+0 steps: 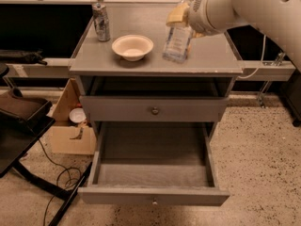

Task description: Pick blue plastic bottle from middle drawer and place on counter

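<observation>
A: What takes up the most room?
B: The grey cabinet [155, 126], in the middle of the view; after it comes the robot's white arm [254, 8], reaching in from 2 o'clock.

A: And the cabinet's own parts?
B: The worktop [141, 66] caps it, flat and grey; toward 6 o'clock the middle drawer [155, 175] stands pulled far out; the upper drawer [188, 108] above it is pushed in.

A: What is on or over the worktop?
B: A pale bowl [132, 46] sits near its centre; the blue plastic bottle [177, 44] is at 3 o'clock of the bowl, apart from it; a silver can [101, 22] stands upright at 10 o'clock of the bowl, near the far left corner.

A: How does the bottle stand?
B: Tilted, its top leaning toward 1 o'clock and its base low over the worktop's right half; whether the base touches the surface cannot be told.

A: And the hand?
B: The hand [181, 18] is at the arm's end, right above the bottle; its yellowish fingers [175, 16] pinch the bottle at its cap end.

A: Anything smaller?
B: A round knob [154, 202] on the middle drawer's front.
</observation>
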